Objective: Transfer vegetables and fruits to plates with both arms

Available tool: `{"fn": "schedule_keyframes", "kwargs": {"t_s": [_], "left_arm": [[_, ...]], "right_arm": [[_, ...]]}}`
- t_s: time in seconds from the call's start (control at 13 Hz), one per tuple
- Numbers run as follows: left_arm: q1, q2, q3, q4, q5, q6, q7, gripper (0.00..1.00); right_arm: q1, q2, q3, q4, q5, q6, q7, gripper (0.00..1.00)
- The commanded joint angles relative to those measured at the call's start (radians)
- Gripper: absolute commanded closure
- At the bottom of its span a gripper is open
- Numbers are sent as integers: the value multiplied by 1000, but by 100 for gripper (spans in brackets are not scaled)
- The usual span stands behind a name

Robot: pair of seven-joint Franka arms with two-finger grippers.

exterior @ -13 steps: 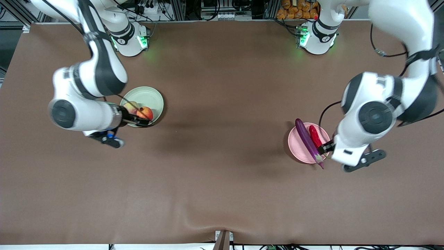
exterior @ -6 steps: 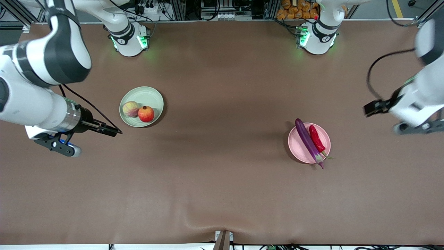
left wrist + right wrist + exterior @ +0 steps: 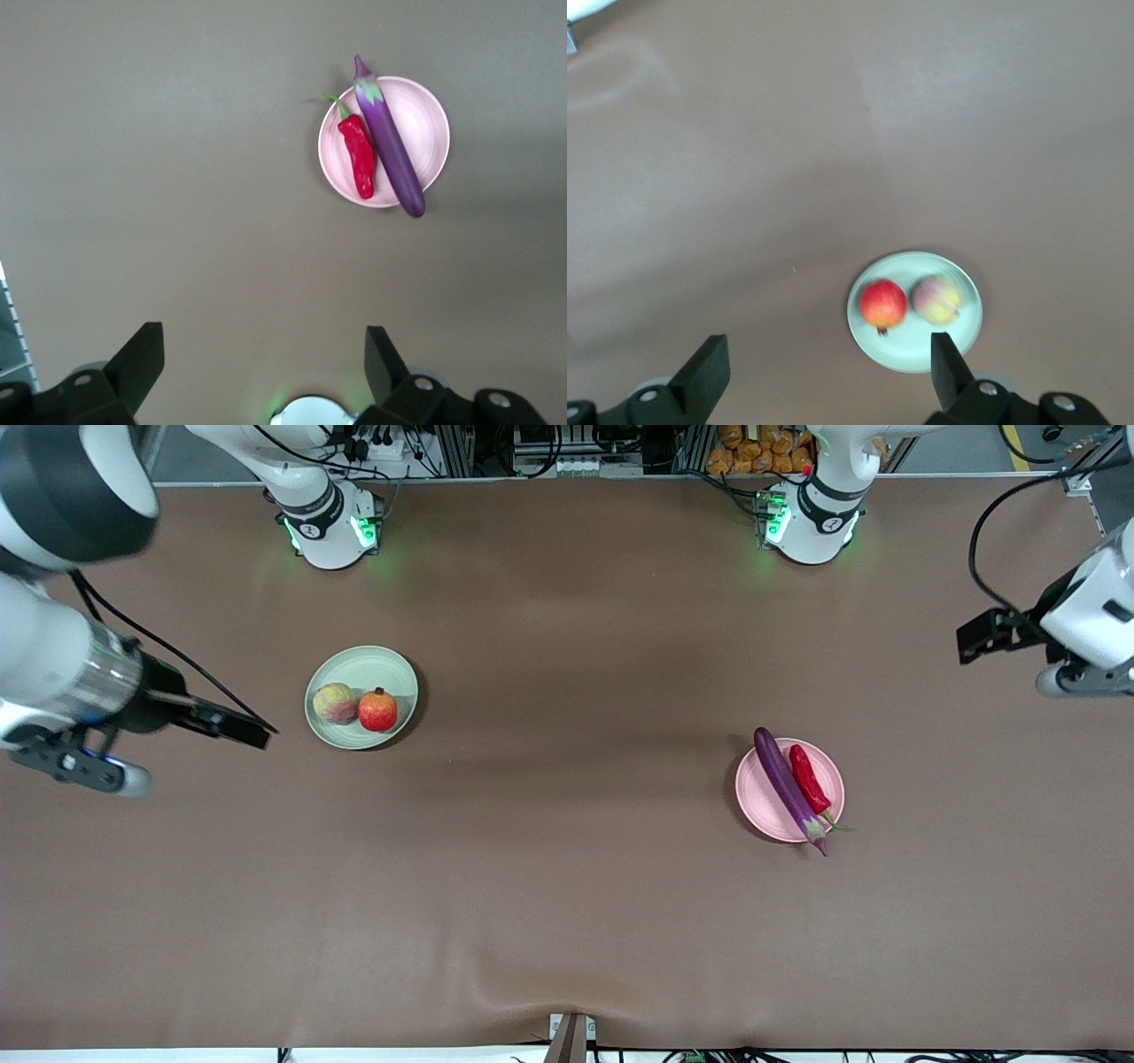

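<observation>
Both arms hang raised, left pincer (image 3: pixel 979 638) and right pincer (image 3: pixel 232 726) spread.

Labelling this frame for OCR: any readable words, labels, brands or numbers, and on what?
No text can be read in these views.
Right arm's base: small dark mark on the white collar, too small to read.
Left arm's base: same kind of mark, too small to read.
Green plate, pink plate, fruits, vegetables and table: no print.
</observation>
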Motion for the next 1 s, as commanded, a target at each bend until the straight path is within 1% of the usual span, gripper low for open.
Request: {"fn": "schedule_keyframes", "kwargs": {"t_s": [0.0,0.08,0.23,0.31,0.46,0.62,0.69,0.77,0.92], "left_arm": [[-69,-70,95,-30,-25,-47,63,0],[-53,-79,87,-30,-26,-58,77,0],[-20,-81,38,-27,-42,-74,74,0],[-13,-87,23,-27,-46,-77,71,0],[46,-99,-40,-27,-46,-78,70,0],[109,-98,-95,-19,-58,-77,74,0],[115,-98,-103,-16,-63,-78,73,0],[115,-98,-102,-16,-65,-78,70,0],[115,-99,-100,-16,-68,-81,70,0]], "right_arm": [[-6,-71,3,30,-33,-66,-108,0],[14,-123,-29,12,-34,-71,-226,0],[95,-188,-185,-53,-25,-81,-353,0],[106,-212,-216,-79,-25,-83,-410,0],[99,-277,-225,-171,-21,-66,-427,0],[108,-355,-239,-312,-19,1,-427,0],[109,-412,-241,-388,-19,62,-428,0],[109,-441,-247,-435,-17,102,-435,0],[143,-432,-329,-432,8,107,-438,0]]}}
